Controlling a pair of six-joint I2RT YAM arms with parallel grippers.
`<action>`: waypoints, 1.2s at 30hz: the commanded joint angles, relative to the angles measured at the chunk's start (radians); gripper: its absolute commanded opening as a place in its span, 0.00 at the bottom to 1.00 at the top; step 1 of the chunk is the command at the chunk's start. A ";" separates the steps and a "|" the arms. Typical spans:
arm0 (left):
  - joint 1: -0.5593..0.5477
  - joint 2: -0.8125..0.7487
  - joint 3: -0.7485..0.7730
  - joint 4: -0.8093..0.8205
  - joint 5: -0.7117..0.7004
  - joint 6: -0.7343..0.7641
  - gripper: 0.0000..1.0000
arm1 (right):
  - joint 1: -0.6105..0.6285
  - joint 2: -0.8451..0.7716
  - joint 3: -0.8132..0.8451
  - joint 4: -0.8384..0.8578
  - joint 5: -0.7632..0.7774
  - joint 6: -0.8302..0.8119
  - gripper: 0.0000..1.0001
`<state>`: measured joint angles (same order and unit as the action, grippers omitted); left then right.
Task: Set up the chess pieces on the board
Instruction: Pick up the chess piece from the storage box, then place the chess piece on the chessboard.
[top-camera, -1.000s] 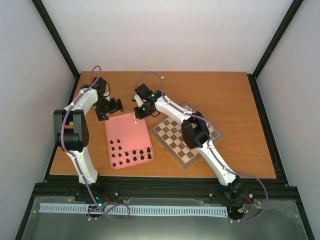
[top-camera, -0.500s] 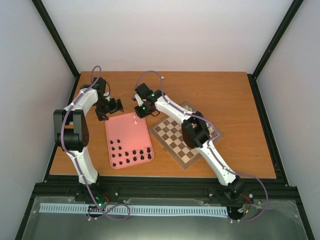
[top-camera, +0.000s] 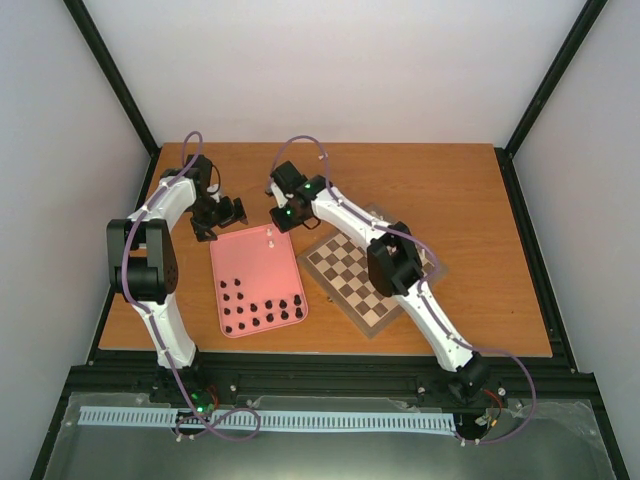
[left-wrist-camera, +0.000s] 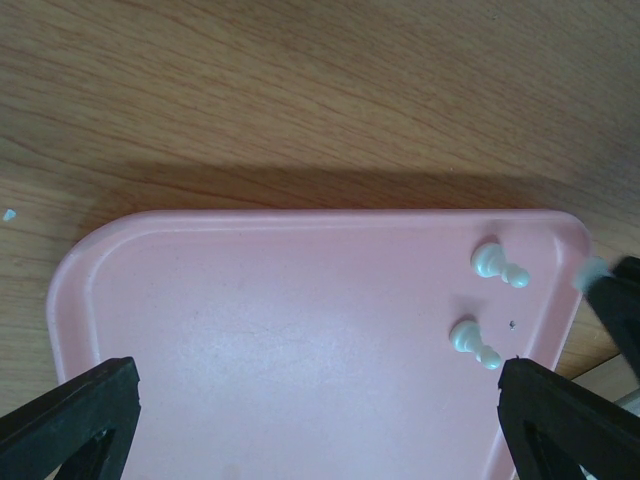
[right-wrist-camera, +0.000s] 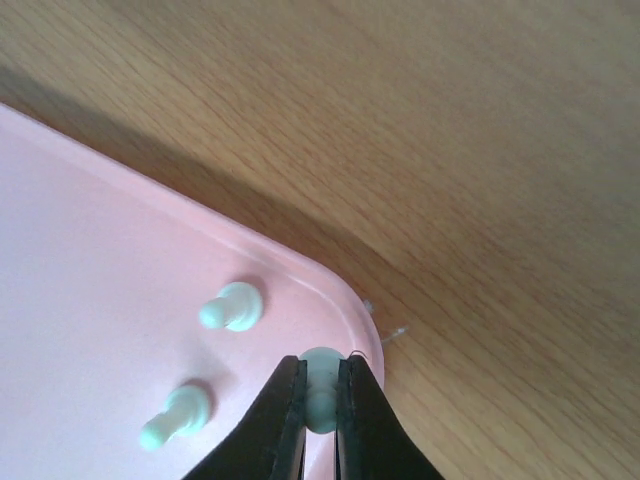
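Note:
The board (top-camera: 352, 272) lies right of the pink tray (top-camera: 250, 265), partly under my right arm; I see a few white pieces at its far corner. Several black pieces (top-camera: 262, 311) stand at the tray's near end. My right gripper (top-camera: 278, 224) is over the tray's far right corner. In the right wrist view it (right-wrist-camera: 322, 400) is shut on a cream-white pawn (right-wrist-camera: 321, 372), just above the tray rim (right-wrist-camera: 300, 268). Two more white pawns (right-wrist-camera: 232, 306) (right-wrist-camera: 176, 416) lie on the tray beside it. My left gripper (top-camera: 238, 211) hangs open and empty (left-wrist-camera: 320, 420) over the tray's far end, with both loose pawns (left-wrist-camera: 499, 264) (left-wrist-camera: 474, 342) near its right finger.
Bare wooden tabletop (top-camera: 430, 190) stretches behind and to the right of the board. Black frame posts (top-camera: 525, 230) border the table at the sides. The two grippers are close together at the tray's far edge.
My right gripper has shifted a little toward the far side, still at the tray's far right corner. The left arm has not moved.

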<state>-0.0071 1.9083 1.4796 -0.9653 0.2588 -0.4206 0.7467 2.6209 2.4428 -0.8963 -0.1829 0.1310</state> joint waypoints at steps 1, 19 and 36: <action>-0.005 -0.022 0.009 0.004 0.007 0.007 1.00 | 0.002 -0.181 -0.012 -0.005 0.029 -0.003 0.03; -0.006 -0.006 0.045 -0.010 -0.002 0.011 1.00 | -0.185 -0.915 -1.073 0.054 0.173 0.110 0.03; -0.010 -0.011 0.036 -0.009 -0.006 0.012 1.00 | -0.382 -0.986 -1.359 0.148 0.210 0.109 0.03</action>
<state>-0.0090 1.9083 1.4879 -0.9672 0.2569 -0.4202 0.3931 1.6131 1.0920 -0.7887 -0.0063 0.2371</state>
